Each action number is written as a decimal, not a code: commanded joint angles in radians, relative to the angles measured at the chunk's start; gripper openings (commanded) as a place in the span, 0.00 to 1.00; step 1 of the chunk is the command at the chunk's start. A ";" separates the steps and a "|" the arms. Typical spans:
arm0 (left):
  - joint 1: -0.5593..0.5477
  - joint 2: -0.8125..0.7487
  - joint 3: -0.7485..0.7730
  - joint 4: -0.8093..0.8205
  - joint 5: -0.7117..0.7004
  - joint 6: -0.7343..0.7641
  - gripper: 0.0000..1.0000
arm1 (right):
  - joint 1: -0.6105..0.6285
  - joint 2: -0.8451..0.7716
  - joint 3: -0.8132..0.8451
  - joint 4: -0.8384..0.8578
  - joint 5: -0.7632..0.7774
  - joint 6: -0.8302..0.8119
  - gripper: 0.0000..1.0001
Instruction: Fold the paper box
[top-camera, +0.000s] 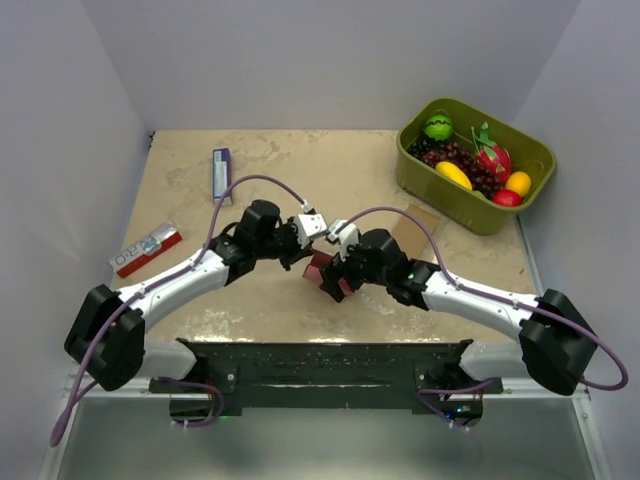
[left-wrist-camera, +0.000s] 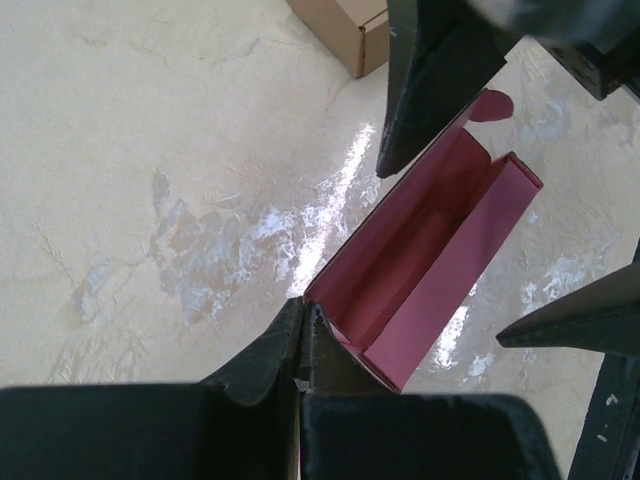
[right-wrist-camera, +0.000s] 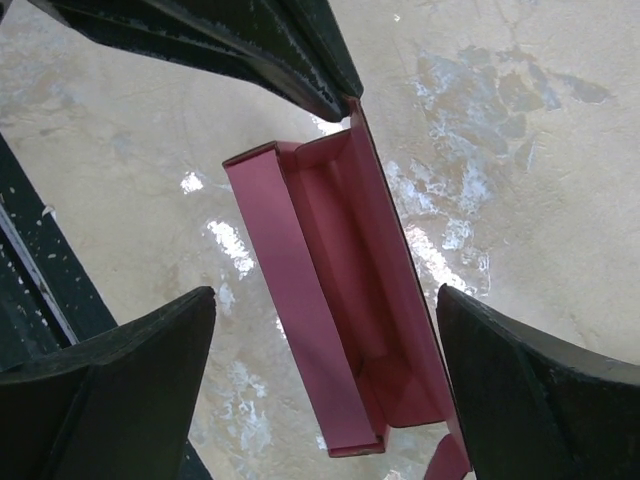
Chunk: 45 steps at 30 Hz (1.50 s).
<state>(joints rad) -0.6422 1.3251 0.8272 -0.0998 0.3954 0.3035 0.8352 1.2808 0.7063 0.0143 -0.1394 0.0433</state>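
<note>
The paper box (top-camera: 322, 268) is pink-red card, partly folded into a long open trough, and sits between the two arms at mid-table. In the left wrist view my left gripper (left-wrist-camera: 303, 308) is shut on the near corner of the box's (left-wrist-camera: 430, 265) side wall. In the right wrist view my right gripper (right-wrist-camera: 325, 291) is open, one finger (right-wrist-camera: 130, 370) on each side of the box (right-wrist-camera: 340, 300), neither touching it. The left gripper's fingers (right-wrist-camera: 270, 50) pinch the far corner there. In the top view the left gripper (top-camera: 305, 257) and right gripper (top-camera: 336, 273) flank the box.
A brown cardboard box (top-camera: 415, 225) lies just behind the right arm and shows in the left wrist view (left-wrist-camera: 345, 30). A green bin (top-camera: 455, 203) of toy fruit stands back right. A red-and-white packet (top-camera: 145, 248) and a purple-white packet (top-camera: 221, 172) lie at the left.
</note>
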 joint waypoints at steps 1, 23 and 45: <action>0.030 0.029 0.043 0.005 0.123 0.023 0.00 | 0.051 -0.008 -0.011 0.035 0.118 0.055 0.92; 0.102 0.098 0.078 -0.005 0.140 0.016 0.00 | 0.197 0.011 -0.084 0.027 0.383 0.191 0.53; 0.101 0.042 0.101 -0.080 0.092 -0.076 0.50 | 0.197 0.014 -0.022 -0.011 0.287 0.121 0.22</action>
<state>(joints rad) -0.5453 1.4105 0.8886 -0.1776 0.5026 0.2272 1.0294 1.3128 0.6304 0.0074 0.1867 0.1967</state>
